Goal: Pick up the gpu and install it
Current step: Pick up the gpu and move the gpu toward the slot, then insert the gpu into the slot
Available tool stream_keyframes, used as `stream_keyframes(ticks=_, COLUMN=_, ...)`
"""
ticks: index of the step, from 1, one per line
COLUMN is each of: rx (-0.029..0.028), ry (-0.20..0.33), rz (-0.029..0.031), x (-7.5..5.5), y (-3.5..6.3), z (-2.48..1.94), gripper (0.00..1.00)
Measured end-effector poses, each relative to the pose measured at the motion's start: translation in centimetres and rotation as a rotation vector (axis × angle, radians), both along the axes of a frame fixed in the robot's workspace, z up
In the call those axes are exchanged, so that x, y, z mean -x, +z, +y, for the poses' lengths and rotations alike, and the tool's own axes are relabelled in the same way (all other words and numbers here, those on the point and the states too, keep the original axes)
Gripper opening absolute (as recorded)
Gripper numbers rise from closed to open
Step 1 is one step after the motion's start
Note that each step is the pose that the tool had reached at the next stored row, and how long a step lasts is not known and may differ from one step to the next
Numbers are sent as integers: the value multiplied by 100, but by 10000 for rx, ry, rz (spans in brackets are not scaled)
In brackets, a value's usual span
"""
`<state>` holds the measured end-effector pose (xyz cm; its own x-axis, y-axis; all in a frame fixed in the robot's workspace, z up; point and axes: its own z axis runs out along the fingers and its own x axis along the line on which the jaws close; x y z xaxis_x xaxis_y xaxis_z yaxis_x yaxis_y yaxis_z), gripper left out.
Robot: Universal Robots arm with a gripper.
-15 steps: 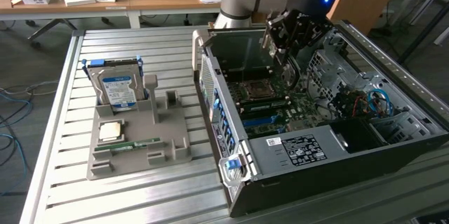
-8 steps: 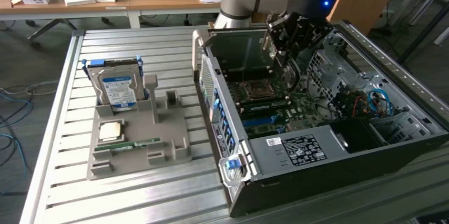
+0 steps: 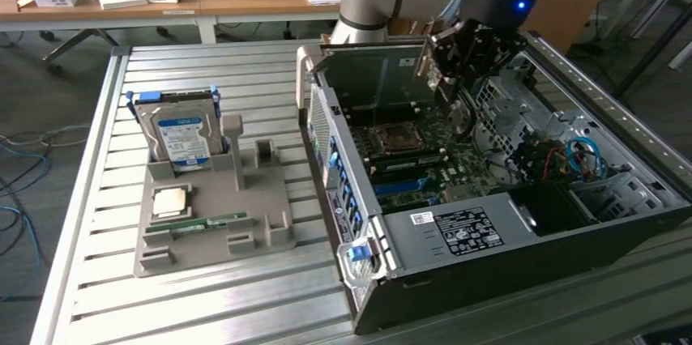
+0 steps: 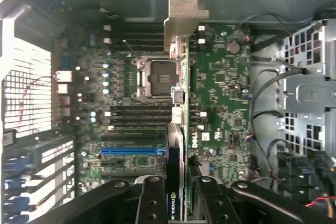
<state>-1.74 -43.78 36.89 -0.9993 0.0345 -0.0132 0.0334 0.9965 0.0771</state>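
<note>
My gripper (image 3: 452, 61) hangs over the open computer case (image 3: 454, 280), shut on the gpu (image 3: 462, 112). In the wrist view the gpu (image 4: 180, 103) shows edge-on, a thin card held between the two black fingers (image 4: 151, 203). Its silvery end bracket (image 4: 185, 14) points towards the top of the wrist view. The card is above the motherboard (image 4: 226, 87), clear of it, over the line between the CPU socket (image 4: 156, 78) and the green board area. A blue expansion slot (image 4: 132, 151) lies on the board to one side of the card.
On the slatted table at the exterior view's left a grey holder (image 3: 259, 215) carries a blue-labelled hard drive (image 3: 181, 138), a small chip (image 3: 171, 202) and a green memory stick (image 3: 200, 223). Cables and drive cages (image 3: 573, 159) crowd the case's far side.
</note>
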Motion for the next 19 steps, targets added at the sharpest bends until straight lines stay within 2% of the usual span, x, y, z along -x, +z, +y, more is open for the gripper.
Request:
stream_keyframes(ticks=8, rx=1, ry=1, rz=14, x=-224, y=-1, z=0, gripper=26)
stream_keyframes(ticks=19, rx=0, ry=0, rz=14, x=-231, y=-2, z=0, gripper=26)
